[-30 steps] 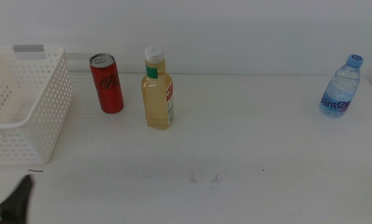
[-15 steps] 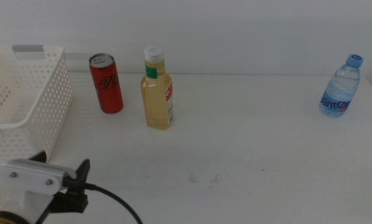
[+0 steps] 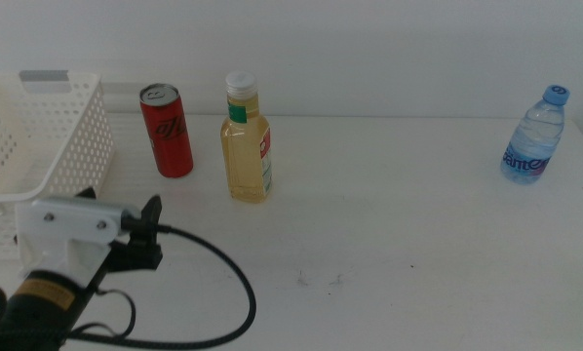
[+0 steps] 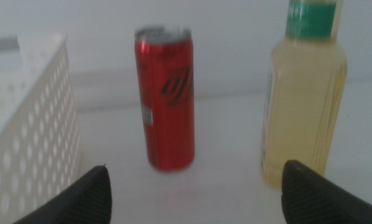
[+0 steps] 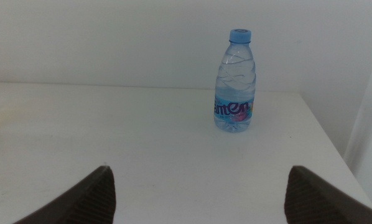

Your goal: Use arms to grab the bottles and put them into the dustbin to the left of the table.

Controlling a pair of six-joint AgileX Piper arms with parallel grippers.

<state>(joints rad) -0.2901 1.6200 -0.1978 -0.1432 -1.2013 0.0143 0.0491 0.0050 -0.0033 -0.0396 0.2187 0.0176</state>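
Facing the upright red can [image 4: 165, 98] head-on, left gripper [image 4: 195, 186] has fingers spread, can centred ahead beside the basket [image 3: 40, 166]; right gripper [image 5: 201, 193], also spread, waits facing the water bottle [image 5: 236, 84].

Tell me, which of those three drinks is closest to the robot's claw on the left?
The red soda can. It stands just ahead of the left gripper, beside the white basket; the yellow bottle is slightly farther, the water bottle far right.
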